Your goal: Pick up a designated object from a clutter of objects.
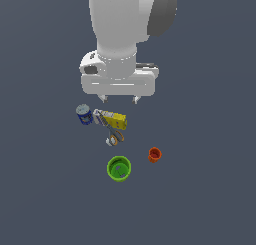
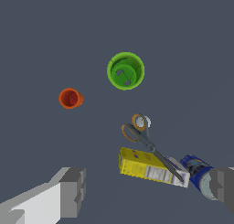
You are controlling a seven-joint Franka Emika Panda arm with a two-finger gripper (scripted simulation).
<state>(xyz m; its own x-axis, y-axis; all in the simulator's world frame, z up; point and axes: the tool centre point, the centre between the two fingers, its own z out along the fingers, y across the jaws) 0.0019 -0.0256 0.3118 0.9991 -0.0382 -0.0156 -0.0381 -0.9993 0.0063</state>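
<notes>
Hovering high above the dark tabletop (image 1: 210,189), the gripper (image 1: 119,97) hangs with its jaws spread and nothing between them. In the exterior view the orange cup (image 1: 154,154) stands upright on its own, just beside the green cup (image 1: 119,168) on the exterior view's right, and well apart from the blue can (image 1: 84,114), yellow box (image 1: 114,120) and scissors (image 1: 114,135) bunched under the arm.

Over to the wrist view: the orange cup (image 2: 70,98) shows its open mouth, clear of the green cup (image 2: 125,71); the scissors (image 2: 142,136) lie across the yellow box (image 2: 148,168), just short of the blue can (image 2: 196,172).

It looks light, rigid and a bit slick, so it could tip; pinching across the rim from above seems the best hold.
</notes>
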